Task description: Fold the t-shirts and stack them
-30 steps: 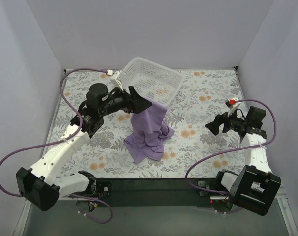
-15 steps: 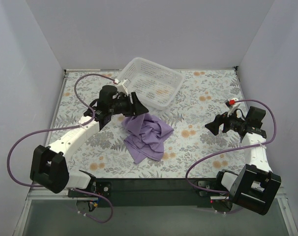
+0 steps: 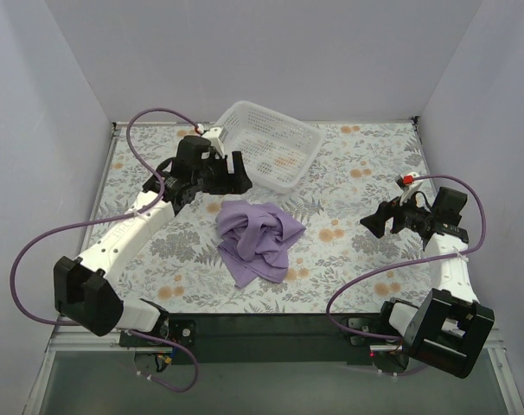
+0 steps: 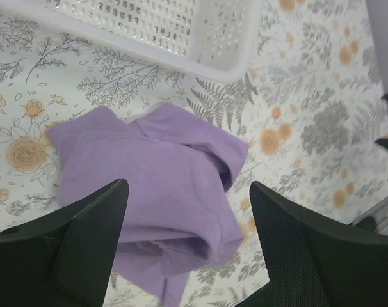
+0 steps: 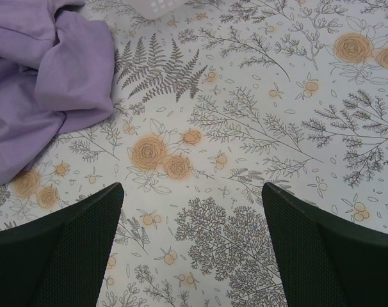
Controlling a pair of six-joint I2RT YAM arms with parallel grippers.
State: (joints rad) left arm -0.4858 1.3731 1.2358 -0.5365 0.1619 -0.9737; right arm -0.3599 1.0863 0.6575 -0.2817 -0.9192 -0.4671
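Observation:
The lavender t-shirt (image 3: 258, 238) lies crumpled in a heap on the floral table cover, in front of the white basket (image 3: 266, 143). It also shows in the left wrist view (image 4: 149, 185) and at the upper left of the right wrist view (image 5: 47, 77). My left gripper (image 3: 236, 175) is open and empty, above the shirt's far edge, close to the basket's near rim. My right gripper (image 3: 379, 220) is open and empty, over bare cover to the right of the shirt.
The basket's near rim (image 4: 149, 51) lies just beyond the shirt. Grey walls enclose the table on three sides. Purple cables loop from both arms. Bare floral cover (image 5: 245, 160) lies between the shirt and the right gripper.
My left gripper held the shirt lifted and hanging; it has let go, the shirt has dropped into a heap, and the gripper has come down lower. The right arm has not moved.

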